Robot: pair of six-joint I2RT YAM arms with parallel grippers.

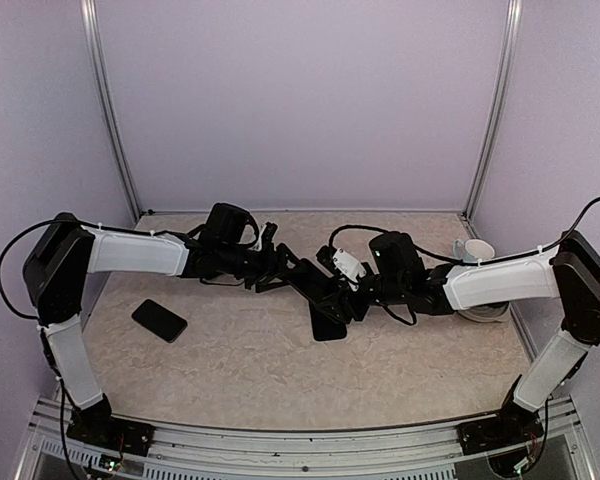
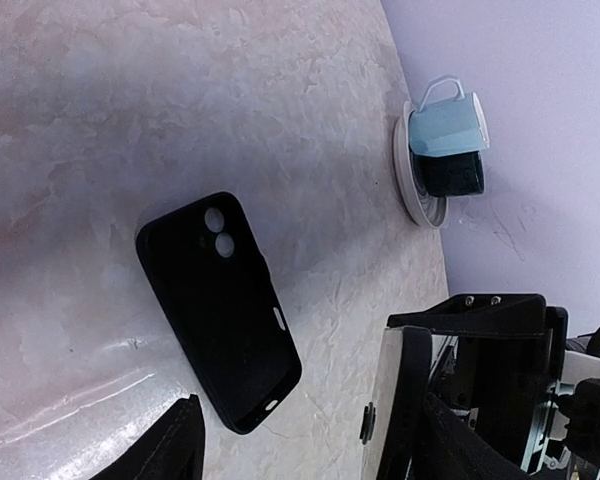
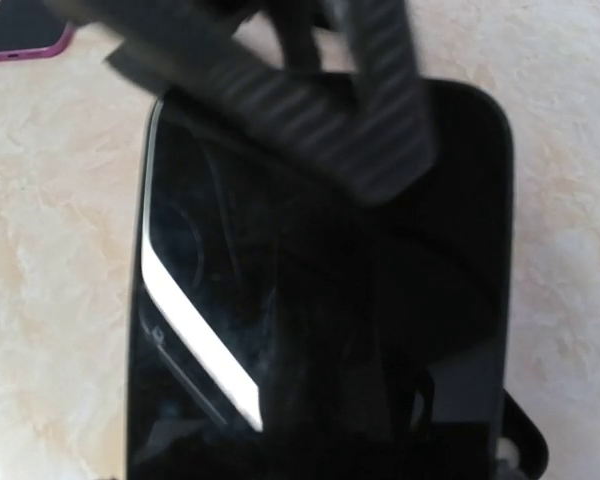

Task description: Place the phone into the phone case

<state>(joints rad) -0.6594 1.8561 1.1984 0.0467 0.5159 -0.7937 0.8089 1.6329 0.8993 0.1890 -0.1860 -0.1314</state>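
**Top external view.** Shows both arms stretched inward over the marbled table [image 1: 240, 370], the left gripper [image 1: 315, 285] and the right gripper [image 1: 345, 303] meeting near the centre in one dark cluster. Places the phone case [image 1: 328, 326] flat on the table directly under that cluster and partly covered by it. Places another phone [image 1: 160, 320], a dark slab, flat on the table well apart to the left, near the left forearm. Shows a pale cup [image 1: 475, 249] on a white saucer [image 1: 485, 314] at the right edge, behind the right arm. Cannot tell from here how either pair of fingers stands.

**Left wrist view.** Looks down on the phone case [image 2: 218, 310], matte black and lying flat, with two round camera openings at its far end. Shows the left gripper's [image 2: 300, 440] fingers [image 2: 175, 450] spread apart at the lower edge, above the near end of the case and holding nothing. Shows the cup [image 2: 445, 125] and saucer [image 2: 408, 185] far off by the wall.

**Right wrist view.** Fills most of the frame with a glossy black, round-cornered surface, apparently the phone. Shows a blurred ribbed bar [image 3: 310, 120] crossing above it. Shows a corner of another phone [image 3: 20, 30], magenta-edged, at the top left on the table. The right gripper's fingers are apart.
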